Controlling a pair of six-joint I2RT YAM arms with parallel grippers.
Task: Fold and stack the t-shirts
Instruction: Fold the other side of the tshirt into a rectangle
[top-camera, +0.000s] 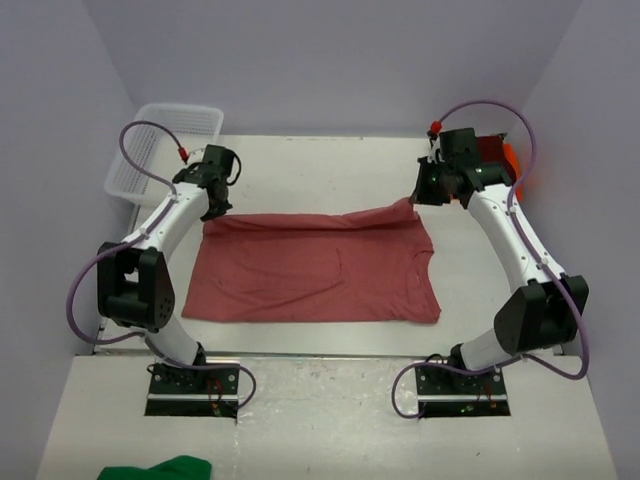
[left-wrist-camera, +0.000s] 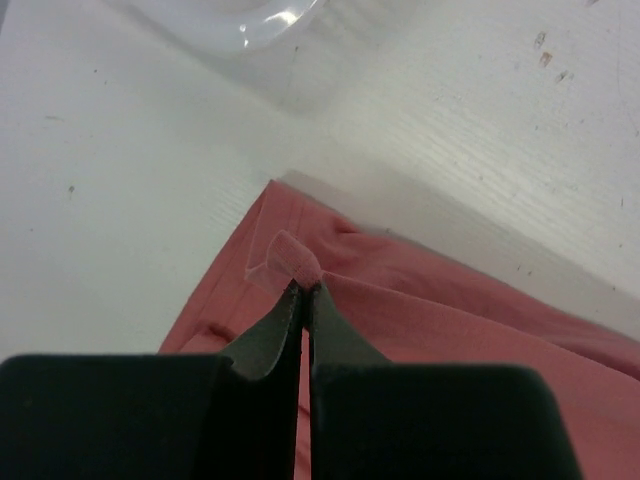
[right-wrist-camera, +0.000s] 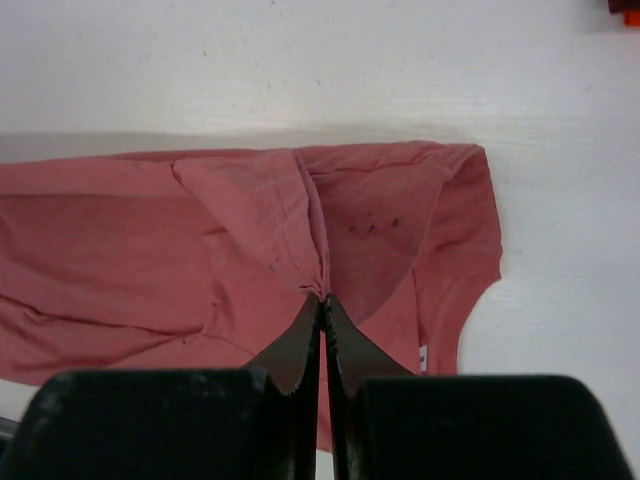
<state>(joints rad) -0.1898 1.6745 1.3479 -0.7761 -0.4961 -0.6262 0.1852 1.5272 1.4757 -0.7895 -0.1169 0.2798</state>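
Pinching the faded rose cotton t-shirt (top-camera: 310, 270) are the left end effector (left-wrist-camera: 303, 290) and right end effector (right-wrist-camera: 322, 298). Folding is seemingly already under way.

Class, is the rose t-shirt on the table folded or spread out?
Partly folded: the rose t-shirt has its near side folded in, its far side being folded over where the left gripper and right gripper pinch it.

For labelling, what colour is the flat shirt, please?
Faded rose shirt, clearest in top external view.
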